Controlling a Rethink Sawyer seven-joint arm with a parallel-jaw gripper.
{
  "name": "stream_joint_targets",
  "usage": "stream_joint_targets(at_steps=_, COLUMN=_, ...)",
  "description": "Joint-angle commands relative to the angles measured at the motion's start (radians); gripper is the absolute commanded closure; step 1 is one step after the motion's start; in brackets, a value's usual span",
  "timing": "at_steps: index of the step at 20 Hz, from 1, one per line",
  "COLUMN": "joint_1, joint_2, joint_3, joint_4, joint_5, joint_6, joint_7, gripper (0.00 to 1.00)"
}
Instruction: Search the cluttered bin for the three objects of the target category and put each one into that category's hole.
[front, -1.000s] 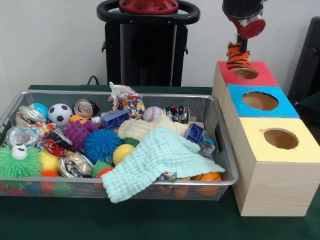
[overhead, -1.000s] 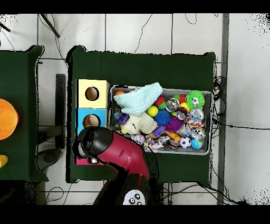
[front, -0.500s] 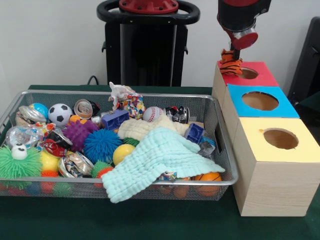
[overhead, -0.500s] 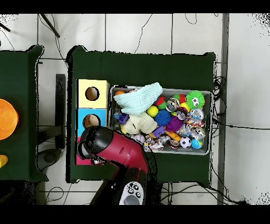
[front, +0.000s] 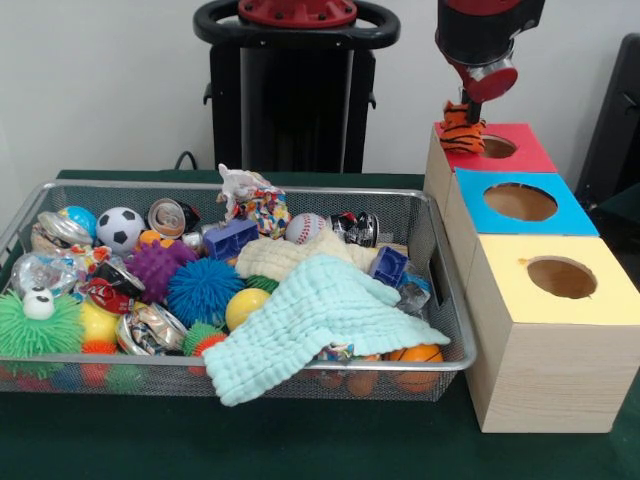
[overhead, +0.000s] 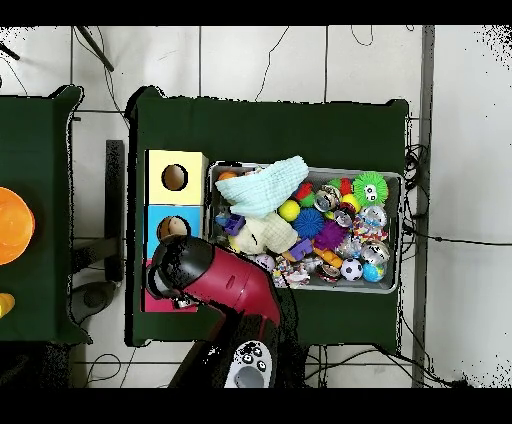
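Since the tiger plush looks soft and light, it is pinched at its top by the gripper, at 9 o'clock of the hole.

Green-covered table carrying one wire basket and a row of three boxes.

The table has a dark green surface. The bin, a silver wire-mesh basket, rests directly on it and is filled with mixed clutter. Just beside the bin stand three pale wooden boxes in a row, touching one another: the red-topped box farthest back, the blue-topped box in the middle, the yellow-topped box nearest. From overhead, the table sits on a pale tiled floor.
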Motion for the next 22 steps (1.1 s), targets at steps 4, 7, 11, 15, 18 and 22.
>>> stream_joint_targets(at_steps=4, joint_1=-0.011, joint_2=0.033, joint_3=0.101, joint_4=-0.072, joint_5=0.051, joint_6=-0.119, joint_7=0.143, gripper=1.0)
stream_joint_targets(at_steps=7, joint_1=-0.006, joint_2=0.038, joint_3=0.103, joint_4=-0.072, joint_5=0.057, joint_6=-0.124, joint_7=0.152, gripper=1.0)
stream_joint_targets(at_steps=11, joint_1=-0.003, joint_2=0.042, joint_3=0.103, joint_4=-0.076, joint_5=0.066, joint_6=-0.136, joint_7=0.16, gripper=1.0)
stream_joint_targets(at_steps=15, joint_1=-0.005, joint_2=0.048, joint_3=0.106, joint_4=-0.075, joint_5=0.085, joint_6=-0.169, joint_7=0.166, gripper=1.0)
stream_joint_targets(at_steps=18, joint_1=-0.007, joint_2=0.056, joint_3=0.107, joint_4=-0.07, joint_5=0.101, joint_6=-0.185, joint_7=0.175, gripper=1.0)
stream_joint_targets(at_steps=22, joint_1=-0.005, joint_2=0.068, joint_3=0.109, joint_4=-0.074, joint_5=0.117, joint_6=-0.193, joint_7=0.193, gripper=1.0)
